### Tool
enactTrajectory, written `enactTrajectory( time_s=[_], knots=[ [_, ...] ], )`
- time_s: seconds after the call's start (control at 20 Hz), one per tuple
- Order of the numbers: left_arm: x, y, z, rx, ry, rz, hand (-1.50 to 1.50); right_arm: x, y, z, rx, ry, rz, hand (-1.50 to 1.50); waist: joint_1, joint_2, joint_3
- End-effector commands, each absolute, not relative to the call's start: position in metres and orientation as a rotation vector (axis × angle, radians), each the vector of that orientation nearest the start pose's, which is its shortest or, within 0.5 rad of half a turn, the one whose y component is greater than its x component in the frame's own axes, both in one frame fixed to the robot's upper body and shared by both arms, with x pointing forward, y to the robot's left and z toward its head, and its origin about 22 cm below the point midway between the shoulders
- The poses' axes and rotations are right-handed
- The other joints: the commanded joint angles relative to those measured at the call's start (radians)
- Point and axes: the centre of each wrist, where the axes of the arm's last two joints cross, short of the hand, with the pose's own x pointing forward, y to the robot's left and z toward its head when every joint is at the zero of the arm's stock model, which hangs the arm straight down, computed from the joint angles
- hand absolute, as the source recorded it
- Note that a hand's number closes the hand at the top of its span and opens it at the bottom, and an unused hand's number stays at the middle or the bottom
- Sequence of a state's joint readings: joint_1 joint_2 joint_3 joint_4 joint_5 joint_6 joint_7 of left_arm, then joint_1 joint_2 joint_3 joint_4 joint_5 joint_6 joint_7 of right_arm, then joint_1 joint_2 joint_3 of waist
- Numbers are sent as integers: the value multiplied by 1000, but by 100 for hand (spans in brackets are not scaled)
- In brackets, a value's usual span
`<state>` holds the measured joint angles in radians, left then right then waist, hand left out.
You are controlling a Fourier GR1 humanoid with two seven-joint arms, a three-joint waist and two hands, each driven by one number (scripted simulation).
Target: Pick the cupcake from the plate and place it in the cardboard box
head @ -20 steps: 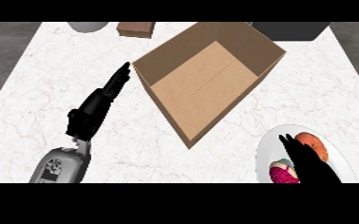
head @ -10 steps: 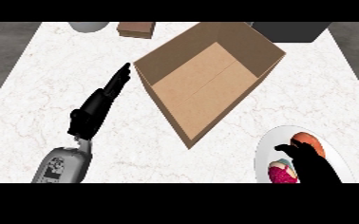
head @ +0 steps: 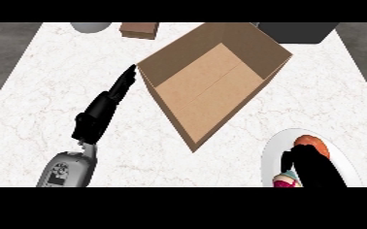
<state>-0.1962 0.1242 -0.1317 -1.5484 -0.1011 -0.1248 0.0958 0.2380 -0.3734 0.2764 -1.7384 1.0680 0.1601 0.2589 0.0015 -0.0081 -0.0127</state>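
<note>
The open cardboard box (head: pixel 215 77) lies in the middle of the counter with nothing inside. At the lower right a white plate (head: pixel 276 148) carries an orange object, with the pink and teal cupcake (head: pixel 284 181) showing lower down. My right hand (head: pixel 309 162) is over the plate with its fingers curled down beside the cupcake. My left hand (head: pixel 108 104) rests open on the counter left of the box, its straight fingers pointing at the box's left corner.
A small brown block (head: pixel 140 29) and a grey round object (head: pixel 91 26) sit at the far edge on the left. A dark object (head: pixel 297 31) stands at the far right, behind the box.
My right hand has slid lower onto the plate and its fingers have curled beside the cupcake. The left hand and the box have not moved.
</note>
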Motion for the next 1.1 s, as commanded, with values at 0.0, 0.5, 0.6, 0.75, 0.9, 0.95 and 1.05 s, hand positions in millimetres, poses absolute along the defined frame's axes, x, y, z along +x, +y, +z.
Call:
enactTrajectory(
  time_s=[0.0, 0.5, 0.6, 0.75, 0.9, 0.95, 1.05],
  knots=[
    [278, 197, 37, -51, -1599, -476, 0, 181, -230, 11, -734, -1215, 1523, 150, 28, 8, 13],
    [280, 195, 42, -44, -1610, -451, 0, 201, -186, 48, -541, -1895, 1764, 150, 2, 6, 13],
    [288, 212, 41, -25, -1598, -460, 0, 214, -195, 64, -551, -1931, 1742, 150, -1, 8, 13],
    [289, 234, 36, -24, -1604, -450, 0, 186, -211, 105, -440, -2018, 1687, 150, -10, 7, 12],
    [277, 216, 35, -35, -1611, -431, 0, 177, -234, 131, -419, -2044, 1692, 150, -8, 5, 13],
    [285, 219, 47, -27, -1607, -441, 0, 171, -226, 134, -374, -2073, 1655, 150, -8, 5, 13],
    [283, 213, 39, -17, -1593, -433, 0, 155, -240, 159, -308, -2118, 1621, 150, -17, 5, 13]
  ],
)
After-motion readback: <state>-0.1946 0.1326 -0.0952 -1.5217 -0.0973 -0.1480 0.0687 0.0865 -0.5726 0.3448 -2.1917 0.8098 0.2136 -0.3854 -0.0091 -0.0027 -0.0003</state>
